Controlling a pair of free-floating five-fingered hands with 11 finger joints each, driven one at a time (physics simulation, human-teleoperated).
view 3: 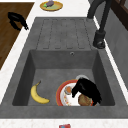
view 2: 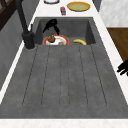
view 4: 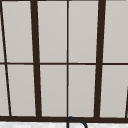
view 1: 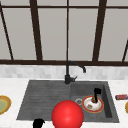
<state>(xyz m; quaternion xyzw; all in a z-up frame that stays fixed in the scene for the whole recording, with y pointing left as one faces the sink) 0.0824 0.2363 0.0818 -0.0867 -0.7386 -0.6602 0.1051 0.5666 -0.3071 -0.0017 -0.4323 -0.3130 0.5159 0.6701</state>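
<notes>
Hovering over the sink basin (view 3: 37, 62), the right robot hand (view 3: 86, 90) hangs above a red-rimmed white plate (view 3: 65, 100) that lies on the basin floor. Its fingers point down and curl toward the plate, covering part of the rim and of a round brown piece of food (view 3: 83, 100); whether they actually touch either cannot be told, and whether they clamp anything is hidden by the hand's own bulk. In the front view the same robot hand (view 1: 96, 93) stands over the plate (view 1: 87, 106), thin and dark, with the food mostly masked. The left side view shows it (view 2: 51, 25) arched behind the plate (view 2: 62, 40).

Beside this robot hand, toward the basin's front wall, lies a banana (view 3: 37, 95), apart from the plate. A drain (view 3: 80, 77) peeks out just behind the hand. The black faucet (view 3: 100, 30) rises beyond it at the sink's back edge.

A large red ball (view 1: 67, 115) blocks the basin's front in the front view, cut off by the lower edge.

The left robot hand (view 3: 17, 20) floats off the tabletop's (view 3: 10, 72) front edge, well away from the basin, fingers curled on nothing; in the front view only its top (view 1: 38, 123) shows. Beyond it sits a yellow plate (view 3: 51, 6) with a greyish item too small to name. A small red packet (view 1: 121, 96) lies on the tabletop to the right hand's far side.
</notes>
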